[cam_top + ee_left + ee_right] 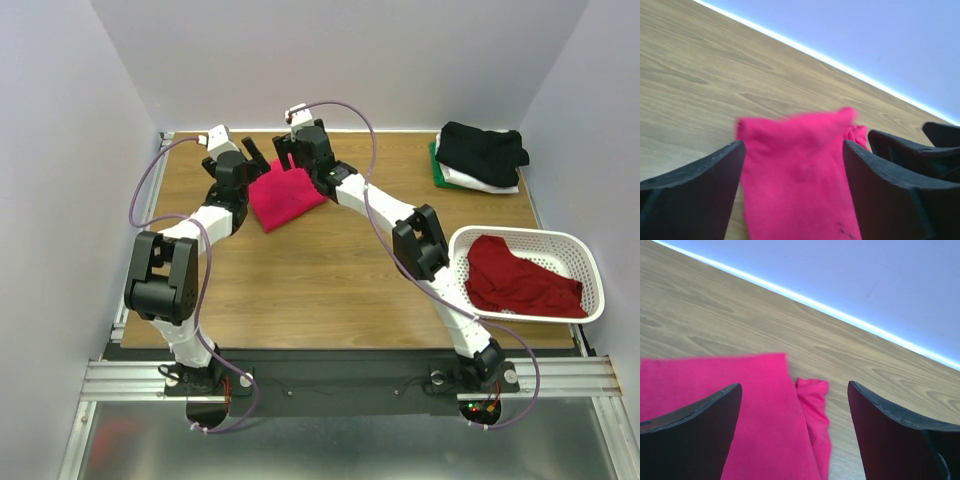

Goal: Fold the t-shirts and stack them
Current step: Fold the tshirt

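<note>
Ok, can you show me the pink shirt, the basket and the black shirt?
pink shirt [285, 198], top view, middle of the cloth.
basket [520, 238], top view, its far rim.
black shirt [480, 150], top view, middle of the cloth.

Pink-red t-shirt, seemingly folded, fingers apart

Bright pink-red cloth t-shirt ran off btm edge in left-wrist view, far hem blurred. White folded shirt & green folded shirt lay mostly hidden under black folded shirt.
</note>
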